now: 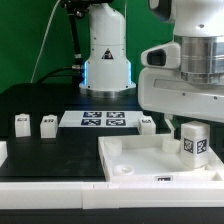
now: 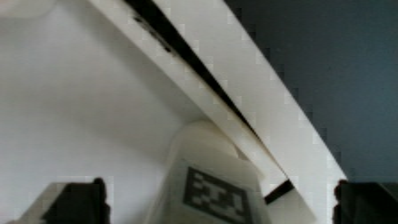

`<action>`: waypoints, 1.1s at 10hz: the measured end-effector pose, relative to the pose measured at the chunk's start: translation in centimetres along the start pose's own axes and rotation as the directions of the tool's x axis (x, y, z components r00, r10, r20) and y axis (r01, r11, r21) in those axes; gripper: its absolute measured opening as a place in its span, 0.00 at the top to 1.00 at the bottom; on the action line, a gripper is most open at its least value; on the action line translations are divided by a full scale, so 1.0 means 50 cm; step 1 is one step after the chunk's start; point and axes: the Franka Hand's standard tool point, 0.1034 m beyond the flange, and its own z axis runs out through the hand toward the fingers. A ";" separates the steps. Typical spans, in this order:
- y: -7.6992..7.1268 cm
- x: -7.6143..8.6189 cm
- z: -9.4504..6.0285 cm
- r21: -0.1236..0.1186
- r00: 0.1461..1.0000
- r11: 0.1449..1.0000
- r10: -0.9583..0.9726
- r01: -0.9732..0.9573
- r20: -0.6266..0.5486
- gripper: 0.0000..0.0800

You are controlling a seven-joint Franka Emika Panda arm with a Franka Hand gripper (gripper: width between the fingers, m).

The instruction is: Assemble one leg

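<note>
jaws spread wide | leg (image 1: 194,141) upright between them | touching neither

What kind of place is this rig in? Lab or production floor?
Most likely a robotics lab bench: a marker board fixed on a black table, a green backdrop behind, and a tagged leg.

One leg (image 1: 193,141) is seen upright at the white square plate (image 1: 130,160), tag facing the camera, directly beneath the arm (image 1: 190,65). On the black table (image 1: 50,150), a second leg (image 1: 22,123) and a third leg (image 1: 47,124) are set at the exterior view's left of the marker board (image 1: 104,120). A fourth leg (image 1: 147,123) is placed just beside the board's other end.
</note>
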 end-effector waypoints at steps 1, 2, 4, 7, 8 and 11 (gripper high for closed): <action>0.002 0.001 0.000 -0.002 0.987 0.987 -0.163 0.163 -0.001 0.19; 0.004 0.004 -0.001 -0.005 0.952 0.952 -0.307 0.307 -0.002 0.19; 0.007 0.008 -0.003 -0.011 0.853 0.853 -0.522 0.522 -0.004 0.19; 0.006 0.014 -0.012 -0.021 0.599 0.599 -0.800 0.800 0.009 0.19; 0.008 0.016 -0.012 -0.020 0.564 0.564 -0.826 0.826 0.010 0.19; 0.009 0.016 -0.011 -0.020 0.564 0.563 -0.826 0.826 0.011 0.31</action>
